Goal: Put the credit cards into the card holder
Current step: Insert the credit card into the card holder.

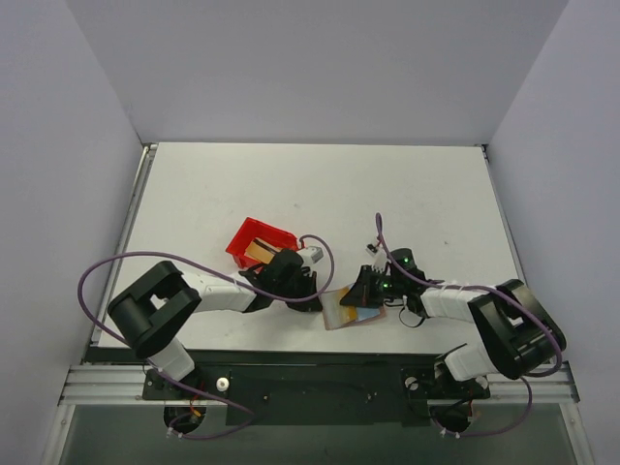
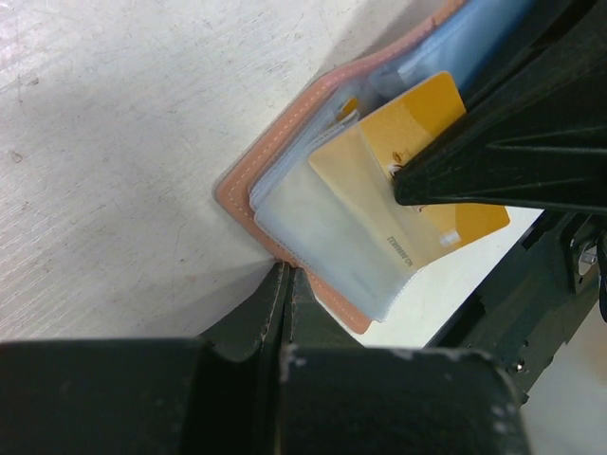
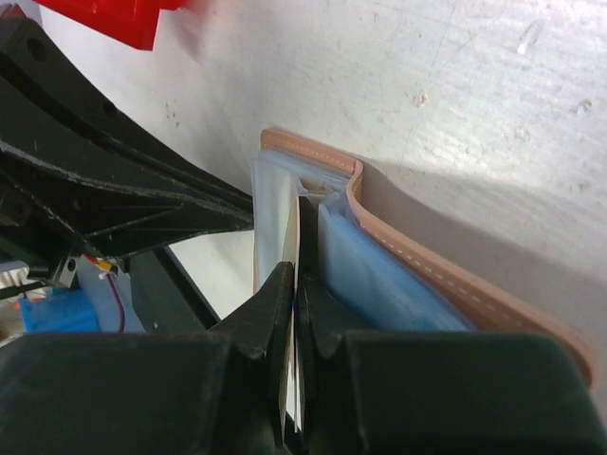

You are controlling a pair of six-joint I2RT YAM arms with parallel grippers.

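The card holder lies open on the table between my two arms, its brown rim and clear and light blue sleeves showing. My right gripper is shut on a gold credit card, seen edge-on in the right wrist view. The card's lower end sits inside a clear sleeve. My left gripper is shut on the holder's brown left edge, pinching it between its fingertips. From above, the left gripper is left of the holder and the right gripper is over it.
A red plastic bin stands just behind the left gripper, with something gold inside. Its corner shows in the right wrist view. The two grippers are very close together over the holder. Purple cables loop off both arms.
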